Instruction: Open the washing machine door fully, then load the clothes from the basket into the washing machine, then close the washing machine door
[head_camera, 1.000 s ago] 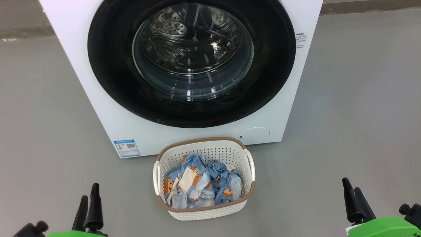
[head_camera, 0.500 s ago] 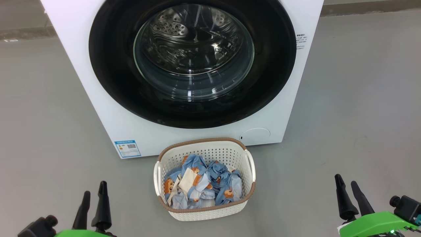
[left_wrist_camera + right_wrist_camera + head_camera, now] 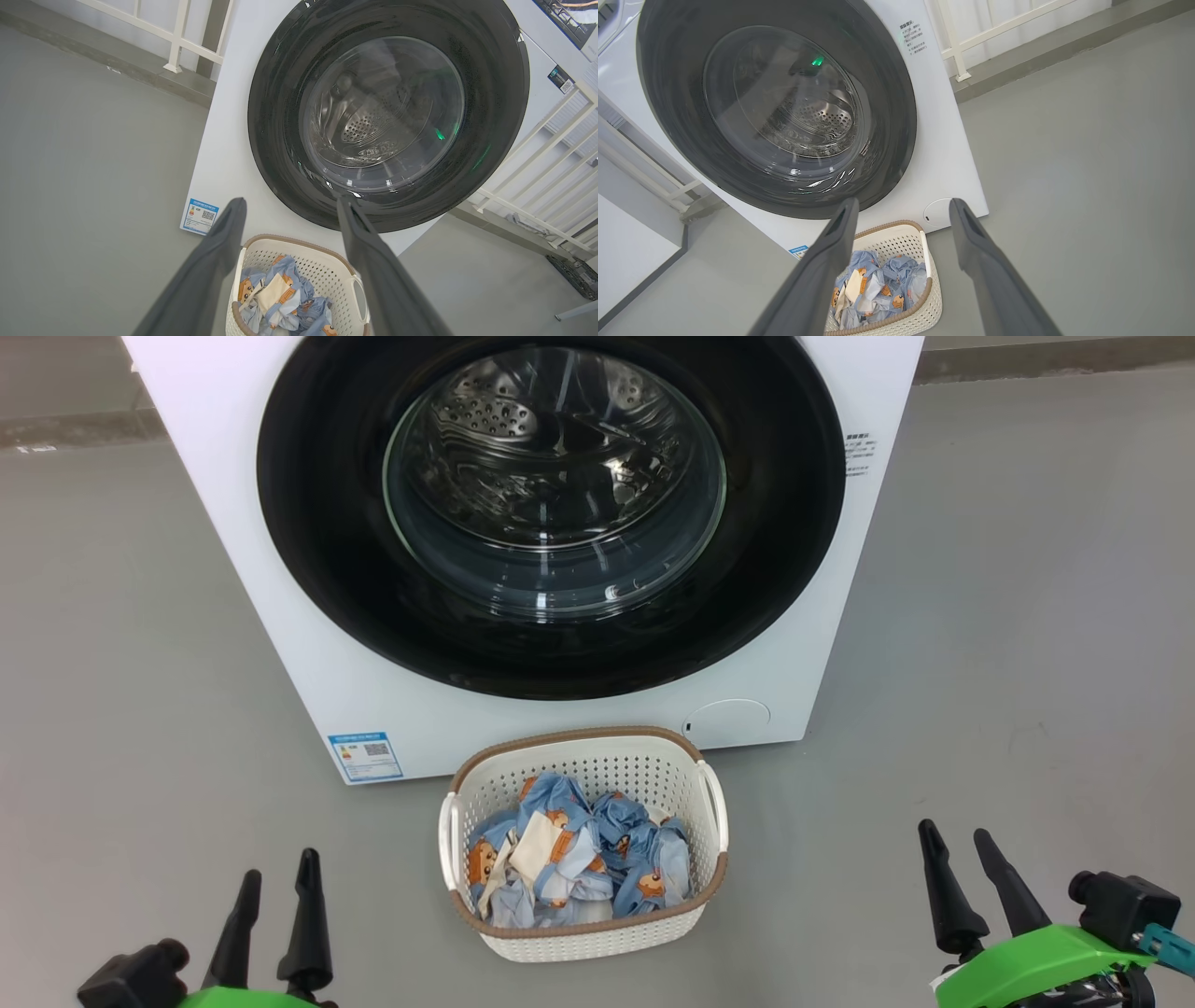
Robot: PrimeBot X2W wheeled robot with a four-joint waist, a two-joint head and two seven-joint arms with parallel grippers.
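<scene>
two grippers hang low and empty in the head view: the left gripper (image 3: pixel 278 865) at the lower left, the right gripper (image 3: pixel 952 829) at the lower right, each with its fingers parted and nothing between them. between them on the floor (image 3: pixel 1027 616) stands the basket (image 3: pixel 579 737), close against the front of the washer (image 3: pixel 215 476), with the clothes (image 3: pixel 579 868) bundled inside. the door (image 3: pixel 555 485) sits shut, flush with the washer, above and beyond the basket and ahead of both grippers. the right gripper reaches a little further up this view, so i judge it slightly nearer, though the difference is small.

from the left wrist, the parted fingers (image 3: pixel 219 261) frame the basket's top, and the door looms above them, up and to the right.

from the right wrist, the fingers (image 3: pixel 980 261) straddle the basket likewise, with the door lying up and to the left.

opening comes first, and that turns on which side of the door swings free. i cannot tell which side that is, so i cannot say which arm has the better pull.
</scene>
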